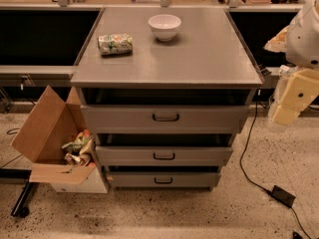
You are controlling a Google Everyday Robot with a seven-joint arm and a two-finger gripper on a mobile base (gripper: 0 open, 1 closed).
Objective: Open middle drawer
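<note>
A grey metal cabinet [164,128] is standing in the middle of the view, showing three grey drawers down its front, each carrying one small black bar handle, three handles in all. The middle drawer [199,156], with a medium-height flat grey front, is sitting at about 6 o'clock from the centre, between the tallest top drawer [209,117] at its 12 o'clock and the slimmest bottom drawer [194,179] at its 6 o'clock. Its handle [164,156] is lying at the front's centre, and a dark gap is showing above each of the three fronts. Two things are resting on the flat grey counter [199,54]: one round white bowl [164,26] toward 12 o'clock and one green-and-white drink can lying on its side at 8 o'clock of the bowl, apart from it. The robot's pale yellow tool [285,114] is hanging at 3 o'clock, off the cabinet's right side and well apart from the middle drawer; it is released. One open brown cardboard box [45,128] holding crumpled wrappers [77,148] is leaning at 8 o'clock, just beside the cabinet. One black cable [241,159] is running over the speckled floor [174,213] to one black adapter [282,195] at 4 o'clock.
</note>
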